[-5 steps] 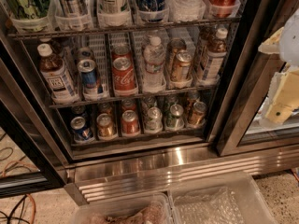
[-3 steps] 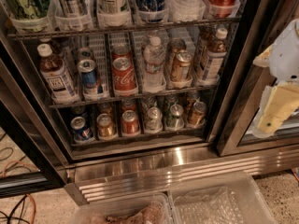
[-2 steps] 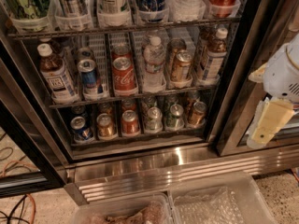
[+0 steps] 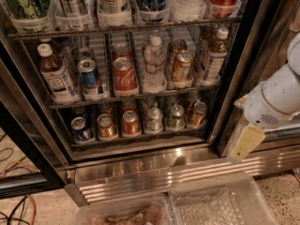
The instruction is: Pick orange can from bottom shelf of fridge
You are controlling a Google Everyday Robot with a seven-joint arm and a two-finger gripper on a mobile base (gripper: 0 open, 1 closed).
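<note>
The fridge (image 4: 33, 125) stands open, with wire racks of drinks. On the bottom shelf (image 4: 140, 136) stands a row of short cans. The orange can (image 4: 198, 114), coppery orange-brown with a silver lid, stands at the right end of that row. A similar brownish can (image 4: 107, 125) stands second from the left, beside a redder-orange can (image 4: 130, 122). My gripper (image 4: 241, 149) hangs from the white arm (image 4: 274, 100) at the right, outside the fridge, in front of the door frame. It is to the right of the orange can and a little lower, apart from it.
A blue can (image 4: 82, 128) and two silver-green cans (image 4: 153, 119) share the bottom row. The middle rack holds bottles, a Coke can (image 4: 123, 74) and a taller orange-brown can (image 4: 180, 65). The ribbed steel base (image 4: 154, 175) lies below. Clear plastic bins (image 4: 220, 203) sit on the floor in front.
The arm and gripper have moved down and to the left, from the right edge further into view, closer to the fridge's bottom right corner. The cans have not moved.
</note>
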